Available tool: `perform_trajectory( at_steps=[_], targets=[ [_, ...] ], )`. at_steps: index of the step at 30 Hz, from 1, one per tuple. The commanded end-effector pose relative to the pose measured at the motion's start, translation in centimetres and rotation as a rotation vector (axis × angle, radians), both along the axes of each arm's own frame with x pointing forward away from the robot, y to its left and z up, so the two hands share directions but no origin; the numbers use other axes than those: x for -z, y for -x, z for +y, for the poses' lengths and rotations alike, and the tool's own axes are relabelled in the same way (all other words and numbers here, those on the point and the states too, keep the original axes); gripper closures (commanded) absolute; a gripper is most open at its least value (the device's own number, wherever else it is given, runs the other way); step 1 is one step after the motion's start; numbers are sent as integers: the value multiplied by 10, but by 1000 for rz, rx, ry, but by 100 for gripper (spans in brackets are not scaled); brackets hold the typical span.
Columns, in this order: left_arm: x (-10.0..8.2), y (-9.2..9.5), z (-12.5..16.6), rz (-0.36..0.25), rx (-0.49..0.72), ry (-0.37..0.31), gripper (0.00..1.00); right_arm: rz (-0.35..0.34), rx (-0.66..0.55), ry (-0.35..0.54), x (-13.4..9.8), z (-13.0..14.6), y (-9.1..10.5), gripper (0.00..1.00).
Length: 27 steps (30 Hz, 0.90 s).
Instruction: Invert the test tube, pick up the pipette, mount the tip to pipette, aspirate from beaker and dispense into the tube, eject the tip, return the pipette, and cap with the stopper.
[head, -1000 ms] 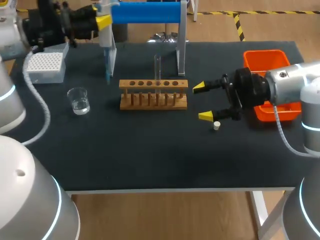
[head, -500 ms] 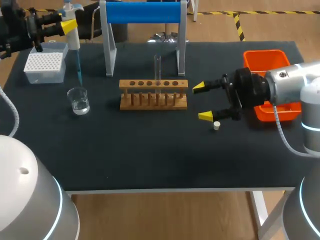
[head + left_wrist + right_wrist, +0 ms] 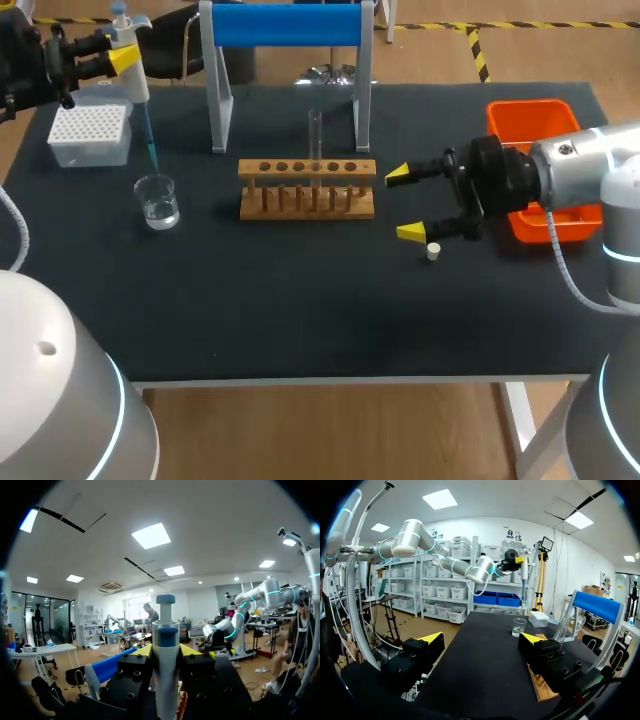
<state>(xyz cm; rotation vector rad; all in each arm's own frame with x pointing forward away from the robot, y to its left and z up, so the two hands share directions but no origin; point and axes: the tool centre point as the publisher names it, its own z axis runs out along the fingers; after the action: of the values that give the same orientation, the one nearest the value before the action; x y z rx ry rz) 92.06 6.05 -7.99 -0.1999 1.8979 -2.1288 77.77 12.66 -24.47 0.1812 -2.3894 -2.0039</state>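
Left gripper clamps the pipette upright at the table's far-left corner, tip near the beaker; the left wrist view cuts off its lower shaft. Right gripper, fingers spread, hovers beside the stopper.

You have a wooden rack mid-way across the black table, a blue-topped stand just behind it, a white box far left and an orange bin far right

Black table; wood floor; ceiling panel lights.
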Motion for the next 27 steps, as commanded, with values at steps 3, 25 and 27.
perform_trajectory(
  at_steps=[3, 25, 27],
  targets=[
    [5, -2, 4, -1, 8, 5, 100, 0, 0, 2, -1, -1, 1, 0],
    [8, 5, 6, 2, -2, 9, 100, 0, 0, 2, -1, -1, 1, 0],
    [8, 5, 6, 2, -2, 9, 100, 0, 0, 2, -1, -1, 1, 0]
  ],
)
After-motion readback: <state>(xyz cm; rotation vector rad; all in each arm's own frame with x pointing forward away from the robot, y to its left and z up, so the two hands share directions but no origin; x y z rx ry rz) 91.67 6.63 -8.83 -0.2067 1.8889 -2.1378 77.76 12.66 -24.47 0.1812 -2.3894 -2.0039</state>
